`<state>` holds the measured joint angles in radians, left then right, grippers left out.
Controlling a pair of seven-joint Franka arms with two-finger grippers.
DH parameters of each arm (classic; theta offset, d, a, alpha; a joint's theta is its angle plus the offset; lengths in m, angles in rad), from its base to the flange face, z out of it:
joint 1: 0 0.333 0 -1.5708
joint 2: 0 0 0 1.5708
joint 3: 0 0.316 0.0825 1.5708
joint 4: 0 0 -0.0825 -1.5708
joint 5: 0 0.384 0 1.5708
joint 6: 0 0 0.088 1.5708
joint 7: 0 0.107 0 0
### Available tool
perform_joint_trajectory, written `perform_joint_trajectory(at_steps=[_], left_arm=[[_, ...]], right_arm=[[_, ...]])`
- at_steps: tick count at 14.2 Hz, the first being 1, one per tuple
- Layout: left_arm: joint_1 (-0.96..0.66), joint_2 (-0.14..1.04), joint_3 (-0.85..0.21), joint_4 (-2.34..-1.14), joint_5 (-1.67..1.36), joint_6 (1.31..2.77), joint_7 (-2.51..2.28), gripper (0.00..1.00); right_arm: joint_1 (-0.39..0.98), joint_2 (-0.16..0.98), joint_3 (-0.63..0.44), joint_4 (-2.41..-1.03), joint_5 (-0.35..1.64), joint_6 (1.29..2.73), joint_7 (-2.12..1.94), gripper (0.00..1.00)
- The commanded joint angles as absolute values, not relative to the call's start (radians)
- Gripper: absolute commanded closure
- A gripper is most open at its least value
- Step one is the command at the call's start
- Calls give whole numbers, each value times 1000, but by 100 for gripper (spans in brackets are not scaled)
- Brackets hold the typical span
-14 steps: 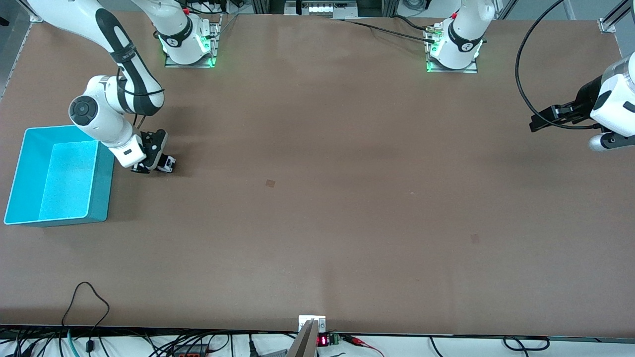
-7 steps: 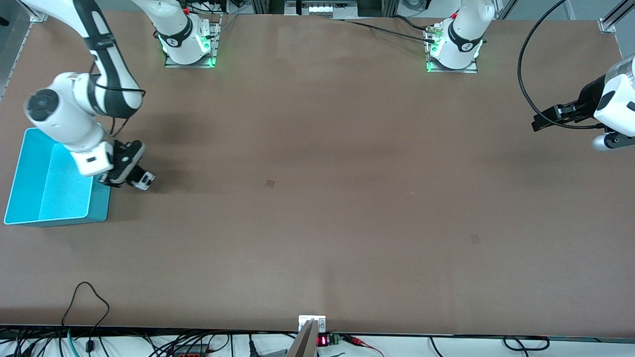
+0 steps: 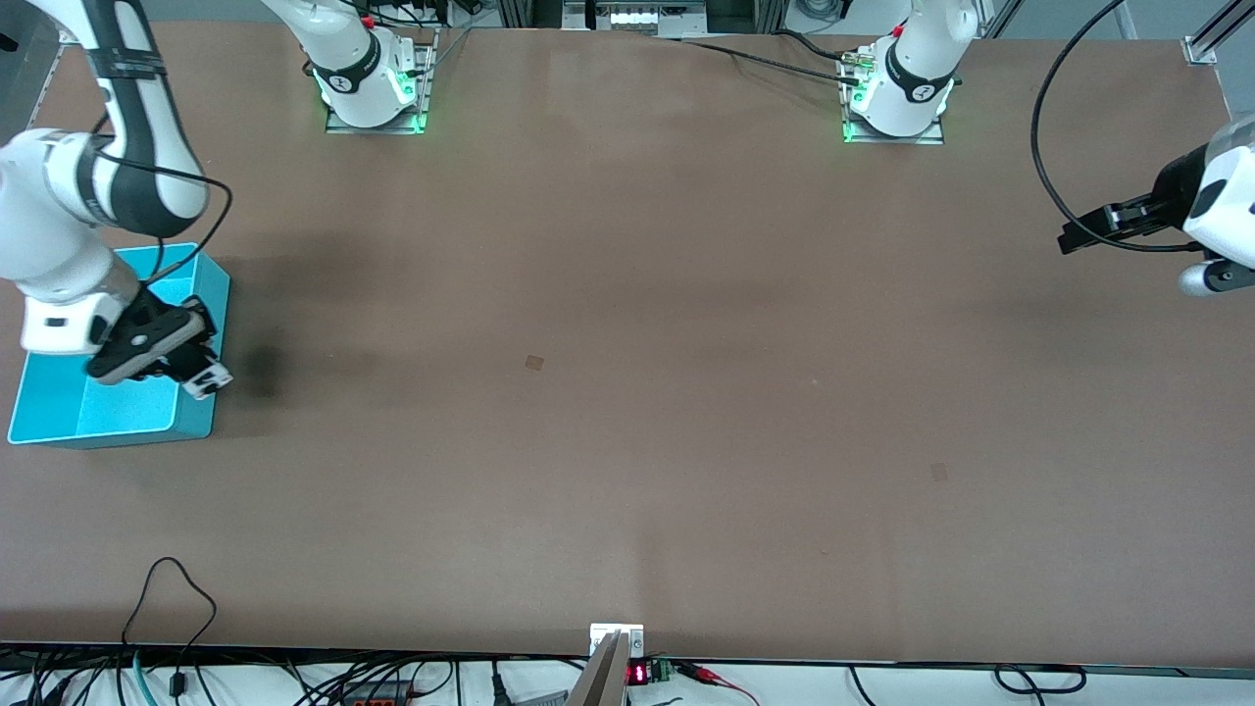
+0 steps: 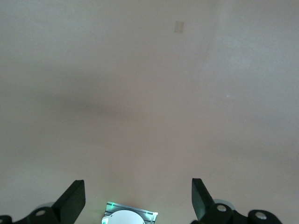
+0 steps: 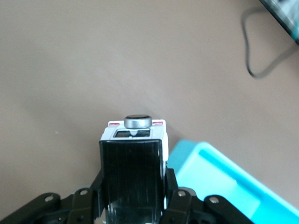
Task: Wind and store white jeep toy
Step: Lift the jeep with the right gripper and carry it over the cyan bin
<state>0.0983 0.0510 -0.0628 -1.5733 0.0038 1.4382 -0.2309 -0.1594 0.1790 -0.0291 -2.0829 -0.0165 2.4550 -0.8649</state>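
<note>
My right gripper (image 3: 181, 368) is shut on the white jeep toy (image 3: 208, 378) and holds it in the air over the rim of the teal bin (image 3: 59, 424) at the right arm's end of the table. In the right wrist view the jeep (image 5: 134, 158) shows its black roof and a round spare wheel, clamped between my fingers (image 5: 180, 198), with the bin's corner (image 5: 224, 182) below. My left gripper (image 3: 1079, 238) is open and empty, up over the left arm's end of the table. Its black fingertips (image 4: 74, 198) show over bare table.
The brown table (image 3: 627, 392) carries only the bin. The arm bases (image 3: 373, 93) (image 3: 897, 103) stand along the edge farthest from the front camera. Cables (image 3: 176, 598) hang at the edge nearest it.
My right gripper has lifted the jeep off the table and carried it toward the right arm's end, over the bin's rim. The left arm has barely moved.
</note>
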Motion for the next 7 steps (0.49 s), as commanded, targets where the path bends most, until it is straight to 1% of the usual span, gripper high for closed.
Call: perform_joint_trajectory(at_steps=[1,4,7], left_arm=[[127,63,-66,-1542,-8,1402,-235,0],[127,61,-67,-1534,-35,1362,-236,0],[127,64,-67,-1523,-28,1368,-238,0]], right_arm=[[-242,187,-20,-2068,-15,2437,-767,100],[-316,215,-20,-2066,-18,2439,-687,100],[-370,276,-20,-2049,-23,2439,-635,100]])
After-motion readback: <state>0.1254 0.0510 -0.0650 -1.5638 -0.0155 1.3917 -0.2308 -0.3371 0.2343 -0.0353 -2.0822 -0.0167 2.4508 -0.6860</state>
